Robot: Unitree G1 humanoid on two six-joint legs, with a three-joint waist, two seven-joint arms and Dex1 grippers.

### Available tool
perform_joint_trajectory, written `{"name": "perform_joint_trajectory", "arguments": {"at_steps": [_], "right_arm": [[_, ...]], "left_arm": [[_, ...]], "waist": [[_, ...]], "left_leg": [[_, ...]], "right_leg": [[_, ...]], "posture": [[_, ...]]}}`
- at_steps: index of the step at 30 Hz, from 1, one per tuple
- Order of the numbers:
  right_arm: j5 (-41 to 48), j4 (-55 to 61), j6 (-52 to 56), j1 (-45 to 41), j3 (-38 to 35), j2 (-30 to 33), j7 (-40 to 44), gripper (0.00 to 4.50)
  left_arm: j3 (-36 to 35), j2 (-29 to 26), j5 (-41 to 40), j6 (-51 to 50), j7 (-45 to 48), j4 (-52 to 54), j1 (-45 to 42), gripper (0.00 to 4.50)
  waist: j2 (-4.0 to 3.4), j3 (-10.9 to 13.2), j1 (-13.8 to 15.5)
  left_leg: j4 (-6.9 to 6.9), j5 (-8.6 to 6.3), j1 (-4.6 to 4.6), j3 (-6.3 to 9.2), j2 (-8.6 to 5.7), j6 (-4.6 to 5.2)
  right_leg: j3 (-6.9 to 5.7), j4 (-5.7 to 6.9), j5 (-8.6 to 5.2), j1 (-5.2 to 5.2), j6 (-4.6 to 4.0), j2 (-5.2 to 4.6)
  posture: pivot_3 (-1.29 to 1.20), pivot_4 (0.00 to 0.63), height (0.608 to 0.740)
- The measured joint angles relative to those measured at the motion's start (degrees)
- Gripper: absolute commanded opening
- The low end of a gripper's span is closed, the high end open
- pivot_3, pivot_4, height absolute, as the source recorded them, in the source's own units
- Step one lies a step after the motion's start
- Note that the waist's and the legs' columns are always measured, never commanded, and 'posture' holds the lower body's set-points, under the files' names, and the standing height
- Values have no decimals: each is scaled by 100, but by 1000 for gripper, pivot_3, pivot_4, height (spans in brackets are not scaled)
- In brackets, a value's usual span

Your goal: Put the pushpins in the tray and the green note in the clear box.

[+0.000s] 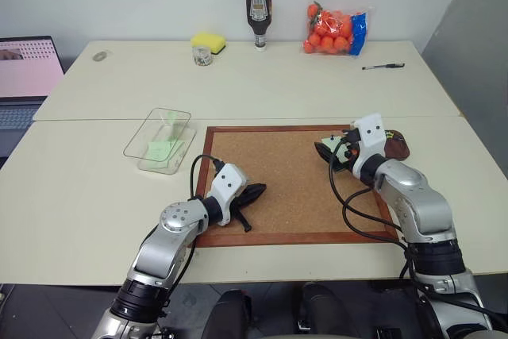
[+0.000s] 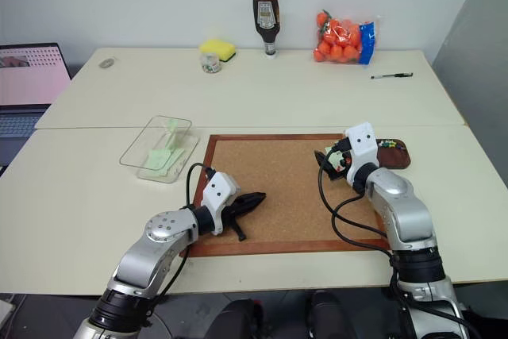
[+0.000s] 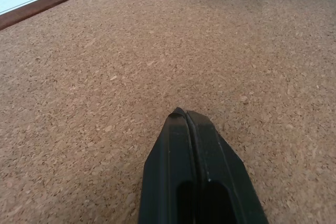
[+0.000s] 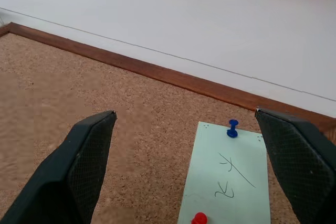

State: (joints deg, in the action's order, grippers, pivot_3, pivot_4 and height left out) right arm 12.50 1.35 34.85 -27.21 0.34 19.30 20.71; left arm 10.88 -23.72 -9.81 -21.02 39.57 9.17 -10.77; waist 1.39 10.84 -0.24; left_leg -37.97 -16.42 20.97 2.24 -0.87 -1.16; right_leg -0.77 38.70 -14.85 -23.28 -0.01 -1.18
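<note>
the right gripper has its fingers wide apart – the green note, low in the frame, lies between them on the corkboard, held by a blue pushpin and a red pushpin. the left gripper, lower middle, is pressed together, holding nothing. the tray sits mid right, the clear box mid left.

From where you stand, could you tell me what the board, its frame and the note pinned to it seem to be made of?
The board looks like cork: matte, speckled brown granules. Its frame appears to be wood with a smooth reddish-brown finish, though stained laminate is possible. The green note seems thin matte paper, lying flat with pen marks, held by a blue pushpin and a red pushpin with glossy, probably plastic heads.
</note>
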Motion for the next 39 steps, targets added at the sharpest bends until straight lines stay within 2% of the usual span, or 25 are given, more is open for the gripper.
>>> {"name": "perform_joint_trajectory", "arguments": {"at_steps": [8, 11, 17, 30, 39], "right_arm": [[-238, -1133, -184, -561, 35, -34, -59, 4500], [-291, -1330, -252, -627, 43, -35, -52, 4068], [-363, -1827, -470, -901, 41, -42, -33, 2635], [-441, -2475, -681, -1114, -79, -187, -78, 81], [-435, -2450, -690, -1117, -115, -202, -78, 13]], "left_arm": [[34, 5, 70, 23, -2, 1, -13, 4], [46, 14, 82, 27, -8, 4, -15, 0], [58, 23, 95, 21, -14, 20, -12, 0], [102, 33, 99, -6, -17, 54, -10, 0], [129, 33, 100, -88, -15, 158, 27, 0]], "waist": [[0, 0, -3], [0, 0, -3], [0, 0, -7], [0, 0, -10], [-1, 0, -11]], "left_leg": [[0, 0, 0, -3, 1, 0], [1, 0, 0, -2, 1, 1], [1, 0, 0, -2, 1, 1], [0, 0, -1, -3, 2, 1], [1, 0, 0, -3, 2, 1]], "right_leg": [[1, 1, 16, 0, -27, 0], [0, 1, 16, 0, -27, 0], [0, 2, 16, 0, -28, 0], [0, 4, 17, 0, -29, 0], [1, 3, 17, -1, -30, 0]], "posture": [[0, 150, 740], [0, 150, 740], [0, 150, 740], [0, 150, 740], [0, 150, 740]]}}
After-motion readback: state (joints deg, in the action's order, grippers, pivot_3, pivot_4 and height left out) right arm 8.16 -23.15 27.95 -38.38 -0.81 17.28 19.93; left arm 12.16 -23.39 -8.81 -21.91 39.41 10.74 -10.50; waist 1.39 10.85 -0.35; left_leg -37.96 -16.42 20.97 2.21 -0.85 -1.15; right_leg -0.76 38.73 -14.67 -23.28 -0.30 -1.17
